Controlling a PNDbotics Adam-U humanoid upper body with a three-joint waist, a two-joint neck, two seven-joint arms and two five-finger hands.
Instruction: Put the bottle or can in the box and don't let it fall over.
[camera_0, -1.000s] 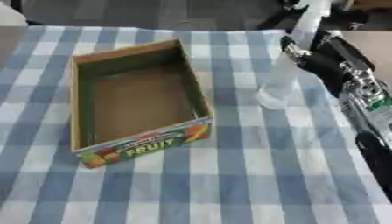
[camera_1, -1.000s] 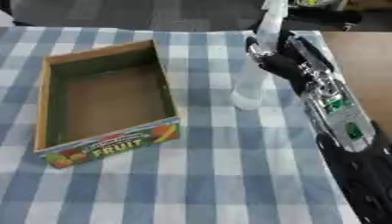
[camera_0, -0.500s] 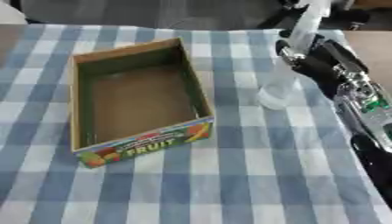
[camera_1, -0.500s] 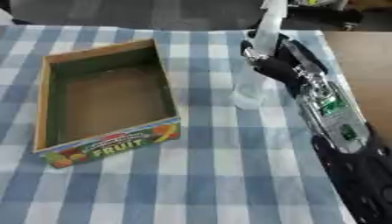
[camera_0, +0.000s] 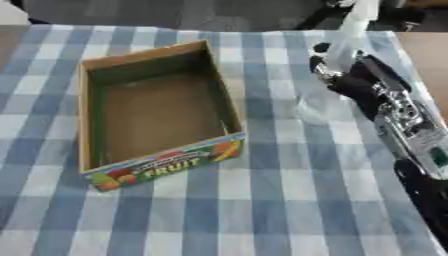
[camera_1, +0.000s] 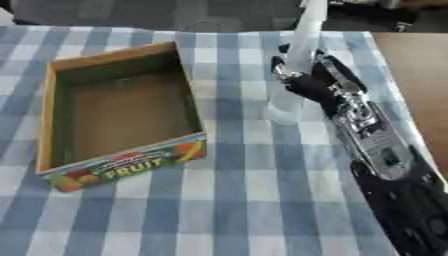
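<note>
right hand (camera_1: 308, 82): black fingers | forearm (camera_1: 372, 135): silver metal, screws | upper arm: black

The box (camera_0: 157, 112) stands open-topped with bare floor, so entry from above is free. At its 3 o'clock, the right hand (camera_1: 308, 82) and clear bottle (camera_1: 293, 75) block that side; the checked cloth (camera_0: 262, 200) at 6 o'clock lies bare.

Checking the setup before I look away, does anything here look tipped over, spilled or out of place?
Nothing stands out. The clear bottle stands upright on the checked cloth, with the right robot hand around it. The cardboard box sits empty, open side up, nothing spilled.
</note>
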